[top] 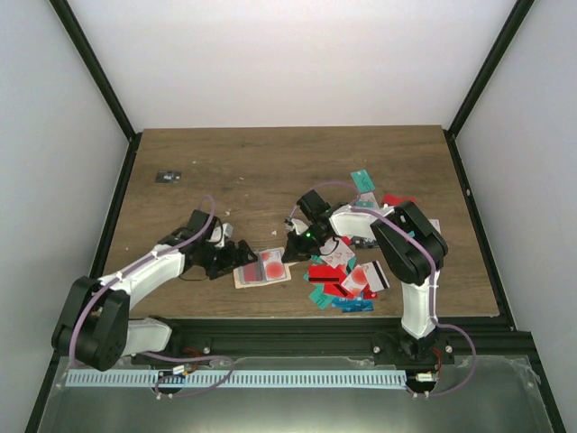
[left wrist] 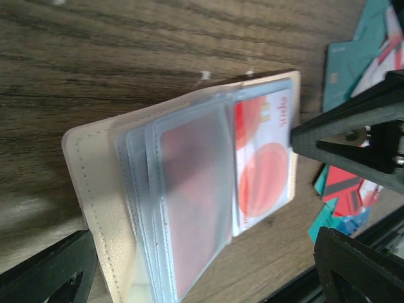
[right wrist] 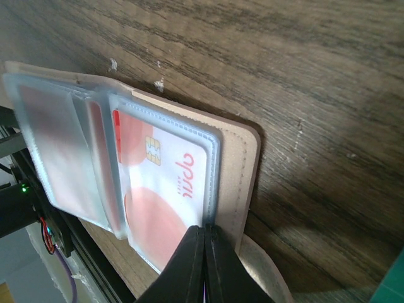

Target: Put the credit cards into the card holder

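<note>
The beige card holder (top: 245,275) lies open on the wooden table, its clear sleeves fanned up (left wrist: 189,189). A white credit card with a red circle (right wrist: 164,189) sits inside the right-hand sleeve (left wrist: 265,164). My right gripper (right wrist: 204,228) is shut, and its tips rest on that sleeve's outer edge next to the beige cover (right wrist: 243,170). My left gripper (left wrist: 202,278) is open wide. Its fingers (left wrist: 44,271) stand on either side of the holder's near end. Seen from above, the left gripper (top: 236,257) and right gripper (top: 290,253) flank the holder.
A loose heap of red, teal, blue and white cards (top: 347,275) lies right of the holder, under the right arm, and more lie farther back (top: 362,179). A small dark flat object (top: 169,176) sits at the far left. The table's front rail (top: 315,325) runs just below the holder.
</note>
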Controlling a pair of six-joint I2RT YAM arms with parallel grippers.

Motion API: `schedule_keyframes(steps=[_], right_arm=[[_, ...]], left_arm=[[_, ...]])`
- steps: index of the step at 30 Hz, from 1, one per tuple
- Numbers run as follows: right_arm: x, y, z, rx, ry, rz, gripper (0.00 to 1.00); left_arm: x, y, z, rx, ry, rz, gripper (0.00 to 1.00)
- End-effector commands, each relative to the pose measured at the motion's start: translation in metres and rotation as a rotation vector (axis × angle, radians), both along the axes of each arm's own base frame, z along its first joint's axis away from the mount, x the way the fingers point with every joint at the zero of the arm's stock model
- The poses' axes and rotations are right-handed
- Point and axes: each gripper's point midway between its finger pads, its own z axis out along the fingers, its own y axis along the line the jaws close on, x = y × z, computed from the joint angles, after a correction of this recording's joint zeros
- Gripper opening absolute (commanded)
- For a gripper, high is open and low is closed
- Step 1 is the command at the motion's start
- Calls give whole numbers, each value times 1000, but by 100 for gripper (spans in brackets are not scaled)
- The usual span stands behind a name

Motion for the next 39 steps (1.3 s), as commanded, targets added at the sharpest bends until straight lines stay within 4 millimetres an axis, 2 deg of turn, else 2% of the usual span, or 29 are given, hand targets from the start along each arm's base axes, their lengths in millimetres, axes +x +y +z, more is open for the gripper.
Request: schedule_keyframes(steps=[1, 18, 35, 39], right_arm=[[-10, -9, -22, -71, 28, -3, 4], [-9, -8, -16, -61, 21, -7, 2], [-2, -2, -7, -51, 9, 0, 2], [1, -1, -4, -53, -2, 4, 2]], left_arm=[[5, -14, 27, -88, -47, -24, 95], [14, -29, 57, -172, -89, -35, 92], [26, -57, 67, -250, -89, -91, 89], [29, -66, 62, -256, -76, -114, 89]])
